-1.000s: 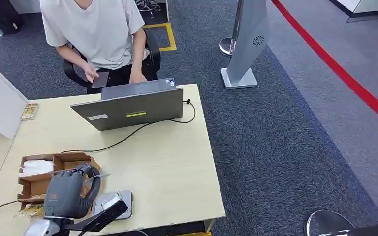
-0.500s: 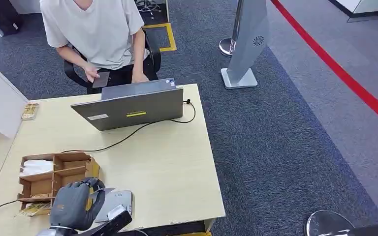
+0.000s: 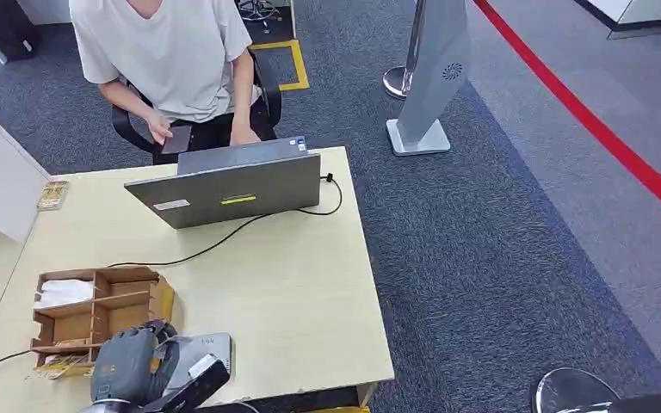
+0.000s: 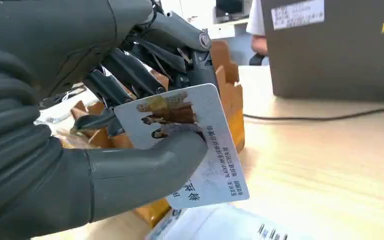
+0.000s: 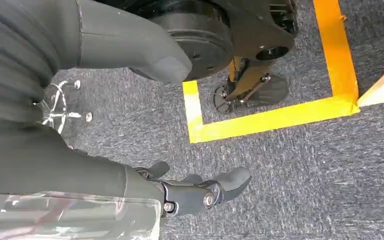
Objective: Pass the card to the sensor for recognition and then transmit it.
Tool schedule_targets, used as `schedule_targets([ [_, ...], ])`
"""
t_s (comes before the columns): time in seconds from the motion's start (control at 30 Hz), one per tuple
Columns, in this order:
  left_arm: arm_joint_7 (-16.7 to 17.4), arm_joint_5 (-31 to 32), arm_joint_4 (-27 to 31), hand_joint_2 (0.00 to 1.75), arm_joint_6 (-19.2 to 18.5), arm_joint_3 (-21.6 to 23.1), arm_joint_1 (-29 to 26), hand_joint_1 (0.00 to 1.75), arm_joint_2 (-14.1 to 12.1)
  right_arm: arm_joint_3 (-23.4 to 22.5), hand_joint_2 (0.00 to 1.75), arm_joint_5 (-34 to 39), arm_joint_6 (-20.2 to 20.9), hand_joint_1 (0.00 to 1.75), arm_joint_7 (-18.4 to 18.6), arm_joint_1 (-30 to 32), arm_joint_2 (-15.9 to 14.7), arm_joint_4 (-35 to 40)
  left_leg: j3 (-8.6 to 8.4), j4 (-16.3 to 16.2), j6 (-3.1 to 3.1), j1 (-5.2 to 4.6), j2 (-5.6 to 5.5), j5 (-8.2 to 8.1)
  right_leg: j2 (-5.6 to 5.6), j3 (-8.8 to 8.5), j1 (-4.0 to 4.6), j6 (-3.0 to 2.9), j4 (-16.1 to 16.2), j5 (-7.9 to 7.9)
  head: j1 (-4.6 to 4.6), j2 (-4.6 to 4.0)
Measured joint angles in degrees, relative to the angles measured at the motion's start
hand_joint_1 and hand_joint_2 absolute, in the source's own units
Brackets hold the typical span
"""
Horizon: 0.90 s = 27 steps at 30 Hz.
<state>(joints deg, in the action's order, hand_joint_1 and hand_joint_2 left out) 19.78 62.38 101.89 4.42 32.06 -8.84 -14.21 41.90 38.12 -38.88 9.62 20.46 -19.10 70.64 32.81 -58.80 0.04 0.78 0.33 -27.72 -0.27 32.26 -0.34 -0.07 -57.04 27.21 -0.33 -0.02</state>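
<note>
Left wrist view, left hand (image 4: 80, 125) pinching card (image 4: 200, 150)

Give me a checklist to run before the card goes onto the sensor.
1. Card held: ok, pinched between thumb and fingers of the left robot hand.
2. Card whole and flat: ok, no bend shows in the left wrist view.
3. Sensor in reach: ok, the grey pad lies on the table right beside the left robot hand.
4. Card over the sensor: cannot tell, the robot hand hides the gap in the head view.
5. Box clear of the path: ok, it sits beside the robot hand, away from the sensor.
6. Right robot hand out of the way: ok, it hangs over the carpet, holding nothing.
</note>
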Motion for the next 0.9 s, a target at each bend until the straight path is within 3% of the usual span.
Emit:
schedule_targets([
  [0.37, 0.4, -3.6, -5.1, 1.75, 0.9, 0.5, -0.5, 1.75, 1.1, -0.2, 1.75, -1.7, 1.1, 0.0, 1.0, 0.0, 0.3, 0.0, 0.0, 0.0, 0.0, 0.0, 0.0, 0.0, 0.0, 0.0, 0.0, 0.0, 0.0, 0.0, 0.0, 0.0],
  [0.67, -0.8, -3.8, -5.2, 1.75, 2.2, 2.0, -0.4, 1.75, 0.2, -0.3, 1.75, -2.5, 1.6, 0.0, 1.0, 0.1, 0.4, -0.3, -0.01, 0.0, 0.0, 0.01, 0.0, 0.0, 0.0, 0.0, 0.0, 0.0, 0.0, 0.0, -0.02, 0.0],
  [0.77, -2.7, -0.5, -2.5, 1.75, 6.0, 1.9, -0.4, 1.75, -0.3, -0.5, 1.75, -2.8, 0.8, 0.0, 1.3, 0.6, 0.4, 0.0, -0.01, 0.0, -0.01, 0.01, -0.01, 0.01, -0.03, 0.0, 0.0, 0.0, 0.0, 0.0, 0.0, 0.0],
  [0.83, -5.9, 3.9, -0.2, 1.75, 13.2, 1.4, -0.4, 1.75, 0.0, -0.5, 1.75, -2.6, 0.6, 0.0, 0.8, 1.1, 0.4, 0.1, 0.0, 0.0, -0.01, 0.01, -0.01, 0.01, -0.02, 0.0, 0.01, 0.0, 0.0, 0.0, 0.0, 0.0],
  [0.9, -8.3, 6.7, 2.6, 1.75, 17.1, 0.4, -0.2, 1.75, 0.6, -0.5, 1.75, -2.6, 0.3, 0.0, 0.6, 1.4, 0.4, 0.5, 0.0, 0.0, -0.01, 0.0, -0.01, 0.01, -0.02, -0.01, 0.01, 0.0, 0.0, 0.0, 0.02, 0.0],
])
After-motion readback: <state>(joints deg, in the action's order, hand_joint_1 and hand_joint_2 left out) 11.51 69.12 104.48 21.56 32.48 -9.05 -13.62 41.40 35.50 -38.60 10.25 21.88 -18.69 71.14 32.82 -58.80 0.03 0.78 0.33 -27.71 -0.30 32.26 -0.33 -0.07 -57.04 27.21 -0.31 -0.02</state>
